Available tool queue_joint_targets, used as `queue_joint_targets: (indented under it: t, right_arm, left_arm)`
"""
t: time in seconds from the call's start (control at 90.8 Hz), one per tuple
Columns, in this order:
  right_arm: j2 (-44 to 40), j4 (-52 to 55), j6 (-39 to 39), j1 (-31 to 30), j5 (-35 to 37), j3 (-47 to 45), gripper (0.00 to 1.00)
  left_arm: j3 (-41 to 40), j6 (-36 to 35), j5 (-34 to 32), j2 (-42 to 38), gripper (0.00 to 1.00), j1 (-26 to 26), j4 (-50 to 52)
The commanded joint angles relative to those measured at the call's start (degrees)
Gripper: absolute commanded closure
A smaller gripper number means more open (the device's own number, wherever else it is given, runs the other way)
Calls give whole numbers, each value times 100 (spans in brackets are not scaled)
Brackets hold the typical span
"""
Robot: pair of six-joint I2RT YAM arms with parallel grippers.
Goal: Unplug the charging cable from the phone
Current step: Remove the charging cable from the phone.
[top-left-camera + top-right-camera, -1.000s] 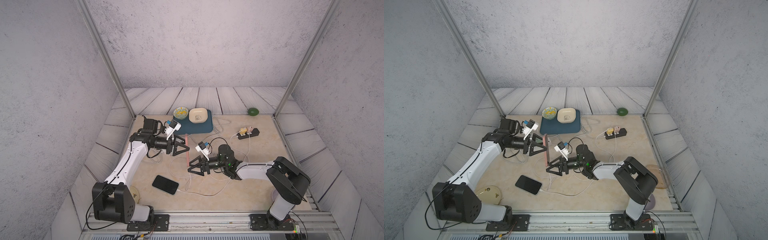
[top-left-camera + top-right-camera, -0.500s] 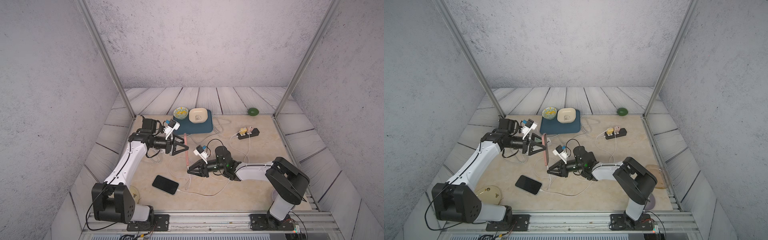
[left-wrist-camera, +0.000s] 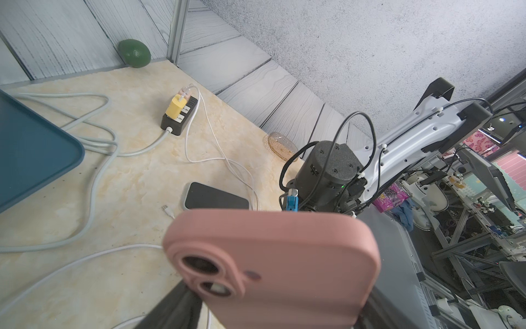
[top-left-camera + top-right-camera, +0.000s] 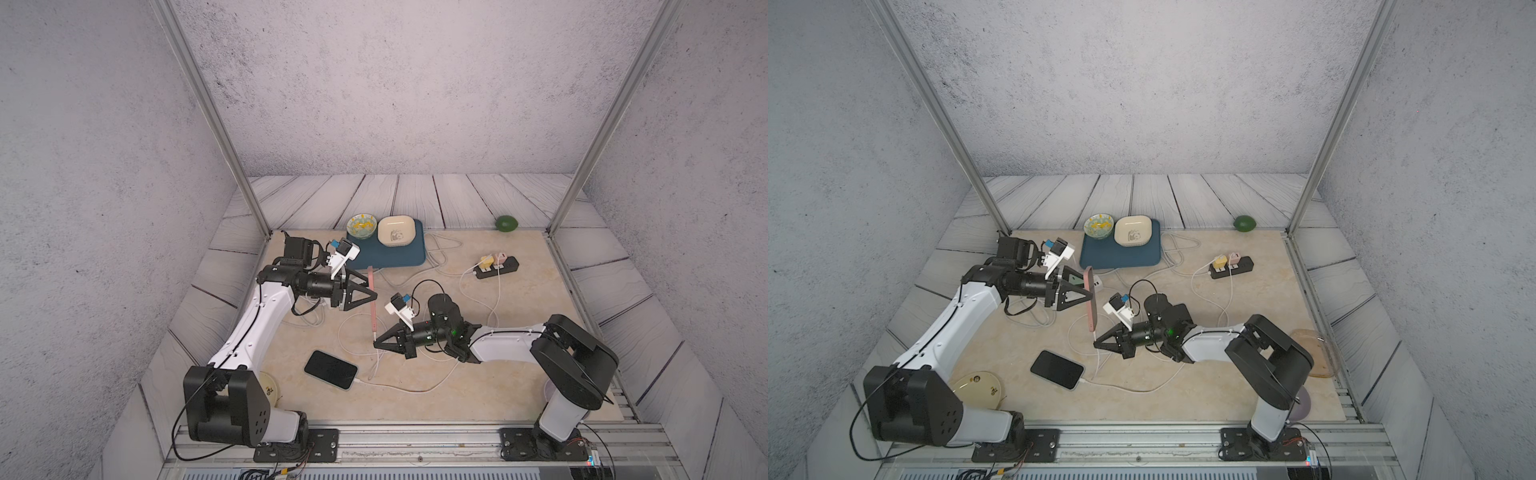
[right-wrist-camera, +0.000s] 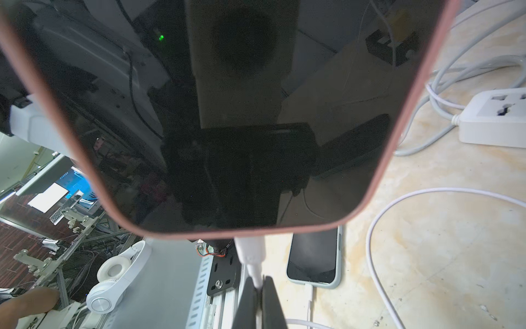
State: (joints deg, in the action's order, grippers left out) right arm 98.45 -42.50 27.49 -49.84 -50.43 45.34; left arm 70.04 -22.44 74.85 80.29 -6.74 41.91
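Observation:
A phone (image 4: 372, 291) in a pink case stands on edge above the table, with my left gripper (image 4: 371, 296) shut on its upper part; its pink back (image 3: 284, 256) shows in the lower middle of the left wrist view. In the right wrist view the dark screen (image 5: 227, 114) faces the camera, and the white charging cable's plug (image 5: 250, 250) sits in the phone's lower edge. My right gripper (image 5: 257, 296) is shut on the charging cable just below that plug, and in both top views its tip (image 4: 376, 344) (image 4: 1096, 344) is right under the phone (image 4: 1091, 301).
A second phone (image 4: 331, 369) lies flat on the table with its own white cable. Loose cables loop toward a black power strip (image 4: 496, 267) and a white one (image 5: 495, 116). A blue tray (image 4: 395, 257) with two bowls stands behind, and a green fruit (image 4: 507, 223) far right.
My right gripper's jaws have gone from open to shut on the cable under the pink phone. The left arm and the phone have stayed almost still.

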Motion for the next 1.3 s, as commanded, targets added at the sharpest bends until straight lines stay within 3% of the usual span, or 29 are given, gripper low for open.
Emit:
queue_joint_targets:
  t: [0.0, 0.308, 0.495, 0.804, 1.09, 1.288]
  right_arm:
    - [-17, 279, -232, -115, 60, -90, 99]
    - [141, 664, -177, -79, 270, -22, 100]
    - [104, 849, 249, 333, 766, -35, 99]
    - [91, 4341, -642, 467, 2490, 1194, 96]
    - [216, 5753, -506, 467, 3709, 1821, 92]
    - [119, 6019, -487, 467, 3976, 1965, 86]
  left_arm:
    - [258, 90, 320, -144, 85, 89, -60]
    - [260, 31, 387, -215, 86, 129, -13]
    - [273, -287, 485, -216, 85, 138, 269]
    - [226, -725, 358, -207, 86, 136, 532]
    - [195, -843, 325, -216, 85, 134, 599]
    - [194, -883, 312, -216, 86, 130, 633]
